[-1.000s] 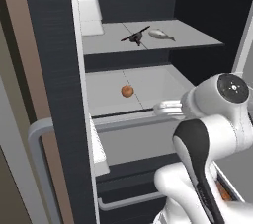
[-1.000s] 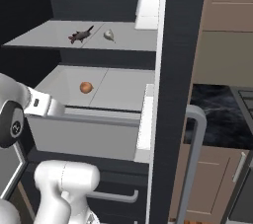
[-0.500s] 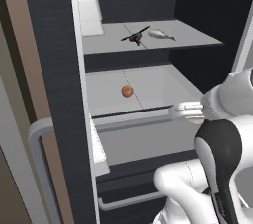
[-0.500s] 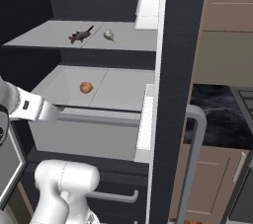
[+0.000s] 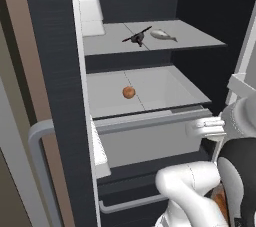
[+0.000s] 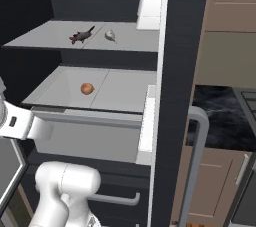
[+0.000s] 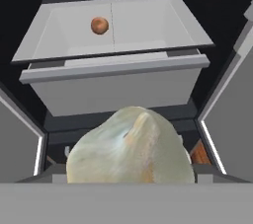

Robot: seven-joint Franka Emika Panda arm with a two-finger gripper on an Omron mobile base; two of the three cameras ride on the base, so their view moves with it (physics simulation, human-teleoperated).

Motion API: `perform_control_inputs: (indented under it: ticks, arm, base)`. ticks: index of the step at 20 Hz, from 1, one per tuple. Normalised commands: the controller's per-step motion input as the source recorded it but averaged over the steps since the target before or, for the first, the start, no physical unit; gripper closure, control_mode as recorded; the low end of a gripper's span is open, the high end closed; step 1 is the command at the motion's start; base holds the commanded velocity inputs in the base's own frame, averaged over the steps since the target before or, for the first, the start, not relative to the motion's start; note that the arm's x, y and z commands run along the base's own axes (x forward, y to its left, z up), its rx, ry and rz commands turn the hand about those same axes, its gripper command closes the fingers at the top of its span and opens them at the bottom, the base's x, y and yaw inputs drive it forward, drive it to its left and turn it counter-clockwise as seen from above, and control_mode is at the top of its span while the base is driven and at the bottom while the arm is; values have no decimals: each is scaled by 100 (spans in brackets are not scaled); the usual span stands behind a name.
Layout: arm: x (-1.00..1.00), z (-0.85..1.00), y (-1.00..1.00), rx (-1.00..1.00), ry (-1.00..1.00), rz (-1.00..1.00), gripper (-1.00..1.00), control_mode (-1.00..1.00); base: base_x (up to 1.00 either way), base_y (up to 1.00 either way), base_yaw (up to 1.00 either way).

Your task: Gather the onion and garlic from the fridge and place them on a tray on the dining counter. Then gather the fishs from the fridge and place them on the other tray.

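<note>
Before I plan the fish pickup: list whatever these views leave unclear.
Dark thing beside the fish, top shelf: too small in both base views to name.
Orange thing low in the hand view: half hidden behind the garlic.

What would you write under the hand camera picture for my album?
A pale, lumpy bulb fills the foreground before the grey fridge shelf holding a small orange-brown onion.

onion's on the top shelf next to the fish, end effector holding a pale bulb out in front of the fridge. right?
Not quite. The onion lies on the lower shelf, alone; the left base view shows it. The fish is on the top shelf. The end effector does hold the pale bulb outside the fridge.
</note>
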Motion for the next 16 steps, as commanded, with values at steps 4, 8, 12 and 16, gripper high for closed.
perform_control_inputs:
  ticks: [4,8,12,16]
  arm:
    - [-4,0,0,0,6,0,100,-100]
    - [-2,0,0,0,0,0,100,-100]
    - [-12,-3,0,0,0,0,100,100]
    - [0,0,0,0,0,0,100,100]
  base:
    - [0,0,0]
    - [0,0,0]
    - [-10,0,-1]
    - [-82,0,-6]
